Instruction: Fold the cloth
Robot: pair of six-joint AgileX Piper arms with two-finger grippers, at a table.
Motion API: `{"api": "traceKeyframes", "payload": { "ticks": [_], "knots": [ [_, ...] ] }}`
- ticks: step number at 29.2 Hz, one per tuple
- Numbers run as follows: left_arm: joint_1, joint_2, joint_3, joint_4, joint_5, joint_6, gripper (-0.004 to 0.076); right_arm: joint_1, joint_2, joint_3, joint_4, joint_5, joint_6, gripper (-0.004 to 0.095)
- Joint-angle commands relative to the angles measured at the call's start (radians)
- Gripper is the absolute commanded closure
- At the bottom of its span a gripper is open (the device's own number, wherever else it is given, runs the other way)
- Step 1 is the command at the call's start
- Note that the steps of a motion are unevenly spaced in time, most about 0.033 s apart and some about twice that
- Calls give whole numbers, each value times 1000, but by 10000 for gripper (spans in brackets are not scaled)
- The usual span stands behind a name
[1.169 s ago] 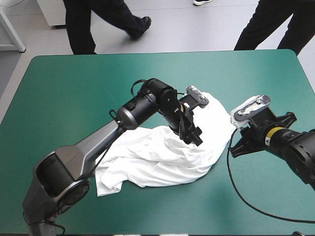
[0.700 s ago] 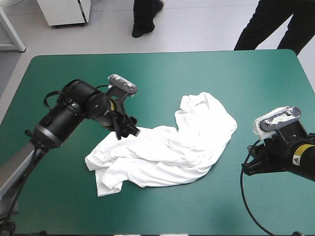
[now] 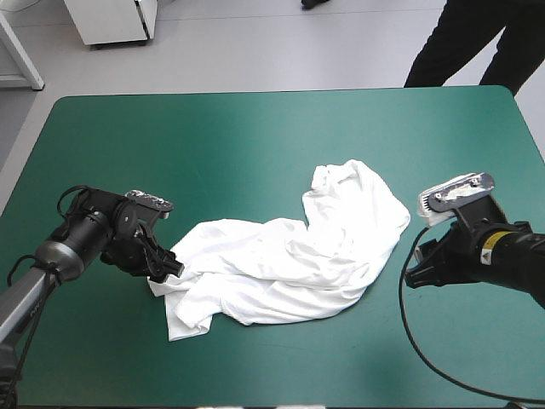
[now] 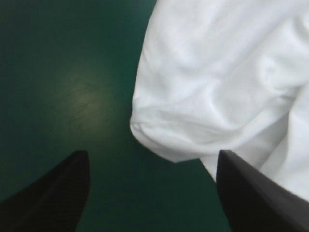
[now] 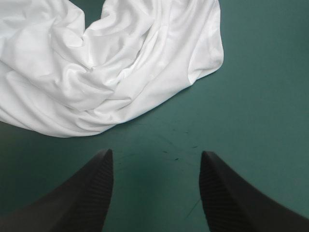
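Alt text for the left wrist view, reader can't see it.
A crumpled white T-shirt lies on the teal-green cover, with a rounded fold of its edge just ahead of the left gripper. The black fingers stand open, holding nothing.

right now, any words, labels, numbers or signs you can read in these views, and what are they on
No text can be read in any view.
Yellow sticker on the right arm near its wrist: too small to read.
T-shirt: plain white, no print or tag showing.
Teal-green cover: no writing.
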Motion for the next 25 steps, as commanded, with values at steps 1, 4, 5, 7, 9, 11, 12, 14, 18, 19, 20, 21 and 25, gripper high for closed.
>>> {"api": "traceKeyframes", "payload": {
  "ticks": [1, 4, 5, 7, 9, 11, 12, 14, 18, 19, 20, 21, 25],
  "knots": [
    [9, 43, -19, -34, -56, 5, 197, 3, 44, -32, -40, -49, -19, 387],
    [9, 93, -19, -89, -74, 24, 197, 3, 61, -32, -53, -59, -19, 387],
    [9, 108, -19, -97, -81, 24, 197, 3, 64, -32, -60, -64, -19, 387],
    [9, 131, -19, -106, -90, 26, 209, 3, 74, -32, -88, -72, -19, 387],
    [9, 146, -19, -107, -90, 26, 269, 3, 82, -32, -121, -77, -19, 387],
    [9, 155, -19, -128, -93, 29, 350, 3, 96, -32, -152, -92, -6, 387],
    [9, 159, -19, -134, -102, 33, 422, 3, 110, -32, -179, -100, -4, 387],
    [9, 164, -19, -151, -109, 42, 533, 3, 141, -32, -215, -116, -2, 388],
    [9, 177, -19, -166, -113, 51, 734, 3, 231, -32, -280, -150, 34, 396],
    [9, 176, -19, -170, -113, 51, 731, 3, 253, -32, -287, -155, 34, 397],
    [9, 176, -19, -173, -113, 55, 731, 3, 281, -32, -297, -157, 37, 397],
    [9, 176, -19, -174, -113, 58, 731, 3, 310, -32, -299, -162, 42, 397],
    [9, 176, -19, -179, -102, 58, 731, -3, 413, -37, -299, -199, 44, 397]
  ]
}}
